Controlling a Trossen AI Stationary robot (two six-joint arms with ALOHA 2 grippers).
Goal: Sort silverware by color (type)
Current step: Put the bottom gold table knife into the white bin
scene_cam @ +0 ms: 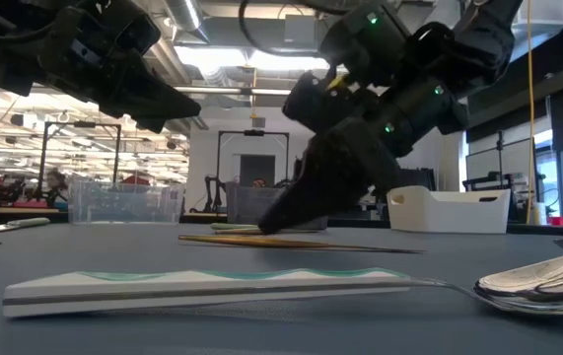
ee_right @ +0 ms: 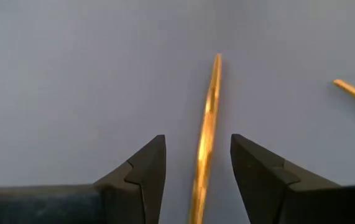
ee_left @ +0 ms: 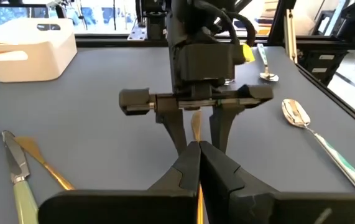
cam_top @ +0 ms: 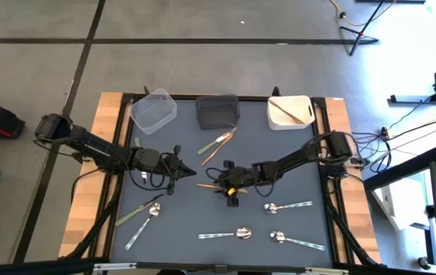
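Right now the copper-orange stick (ee_right: 207,124) lies between the spread fingers of the right hand (ee_right: 197,168).

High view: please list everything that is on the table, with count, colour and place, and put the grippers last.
table: one, dark grey top.
bins: three, clear, dark grey and white, in a row along the far edge.
spoons: four, silver, near edge; three right, one left.
green pieces: three; one beside the left spoon, one near the grey bin, one partly under the left arm.
copper sticks: at least three; white bin, centre, near the grey bin.
left gripper: shut, left of centre.
right gripper: open, astride the centre stick.
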